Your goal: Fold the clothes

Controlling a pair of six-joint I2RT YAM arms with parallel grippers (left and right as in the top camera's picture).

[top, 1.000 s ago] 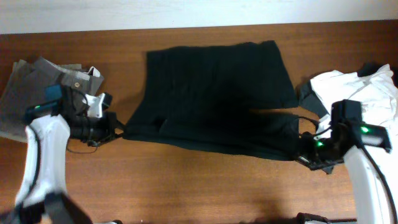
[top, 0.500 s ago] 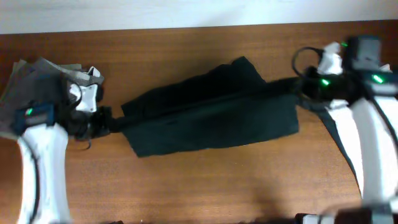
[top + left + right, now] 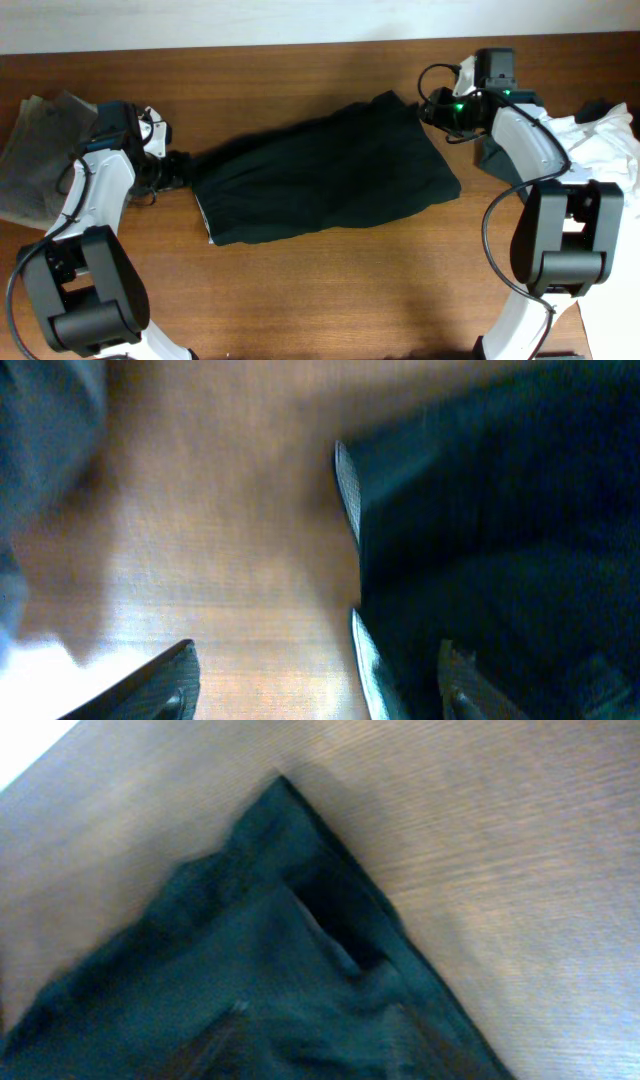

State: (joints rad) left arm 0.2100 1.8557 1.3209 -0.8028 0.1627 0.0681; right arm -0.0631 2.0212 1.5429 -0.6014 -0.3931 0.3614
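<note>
Loosely folded, the large plain black fabric shorts (image 3: pixel 325 175) lie mid-way across the brown wooden worktop (image 3: pixel 330 300). The left pincer (image 3: pixel 177 170) stands parted at their 9 o'clock edge. The right pincer (image 3: pixel 428 108), blurred, seems parted at 1 o'clock. Either could snag a hem while retreating, dragging the fold askew.

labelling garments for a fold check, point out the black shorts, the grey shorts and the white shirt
black shorts (image 3: pixel 330 180), overhead view, middle of the fabric
grey-khaki shorts (image 3: pixel 35 160), overhead view, its bare left part
white shirt (image 3: pixel 605 145), overhead view, middle of what shows
</note>
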